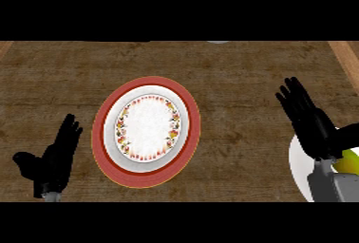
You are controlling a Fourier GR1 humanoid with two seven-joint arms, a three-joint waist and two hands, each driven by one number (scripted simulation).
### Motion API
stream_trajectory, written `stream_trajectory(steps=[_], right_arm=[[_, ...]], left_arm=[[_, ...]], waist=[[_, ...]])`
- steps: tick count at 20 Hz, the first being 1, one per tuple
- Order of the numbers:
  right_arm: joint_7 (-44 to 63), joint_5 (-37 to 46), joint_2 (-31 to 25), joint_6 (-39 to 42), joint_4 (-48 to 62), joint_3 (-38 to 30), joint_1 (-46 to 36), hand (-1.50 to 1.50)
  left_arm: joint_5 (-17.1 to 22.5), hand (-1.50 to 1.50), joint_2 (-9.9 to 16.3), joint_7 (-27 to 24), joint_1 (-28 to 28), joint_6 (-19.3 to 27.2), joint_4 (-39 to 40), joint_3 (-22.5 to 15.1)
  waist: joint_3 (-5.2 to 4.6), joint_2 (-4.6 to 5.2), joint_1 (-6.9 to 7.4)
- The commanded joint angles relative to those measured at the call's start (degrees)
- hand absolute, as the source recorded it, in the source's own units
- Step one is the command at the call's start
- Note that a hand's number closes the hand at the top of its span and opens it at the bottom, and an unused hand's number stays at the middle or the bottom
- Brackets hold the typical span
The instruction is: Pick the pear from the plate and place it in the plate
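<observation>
the pear (348, 160) lies on a white plate (297, 156) at the right edge, just behind and under the right hand (308, 121), mostly hidden by its wrist. that hand is flat, fingers straight, holding nothing. the left hand (54, 159) rests open at the lower left. the red-rimmed plate (184, 99) lies between the two hands. the pear is probably light, smooth, prone to roll; best taken around its fat belly.

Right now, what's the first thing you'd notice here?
The big red-rimmed plate with its flowery ring sits mid-counter, holding nothing. At the right edge, a yellow-green pear peeks out on a white plate, partly hidden by the open right hand. The left hand rests open at lower left.
</observation>
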Motion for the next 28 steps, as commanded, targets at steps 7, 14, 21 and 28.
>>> stream_trajectory(steps=[7, 14, 21, 28], right_arm=[[3.11, 17.18, -20.65, 12.39, -0.1, 6.8, -8.4, 1.5], [-8.81, 19.84, -5.19, -3.75, 6.84, 5.06, 2.32, -1.5], [-17.45, 14.54, -10.65, 0.64, 2.86, -4.29, 5.37, -1.5], [1.23, 18.56, -26.99, 7.49, 0.9, -5.94, -2.36, -1.5]], left_arm=[[-5.42, 0.0, 6.59, -0.71, -11.18, -4.03, -5.41, -0.3], [-4.06, 0.0, 9.5, 4.34, -17.25, -7.7, -7.76, 1.94], [-6.12, 0.0, 7.21, 3.74, -17.51, -9.59, -5.55, 3.19], [-5.2, 0.0, 7.59, 7.67, -19.12, -10.69, -7.89, 3.68]], waist=[[-0.88, -2.32, -0.52], [1.2, -1.46, -0.79], [1.07, -1.6, -0.72], [0.96, -1.76, 0.17]])
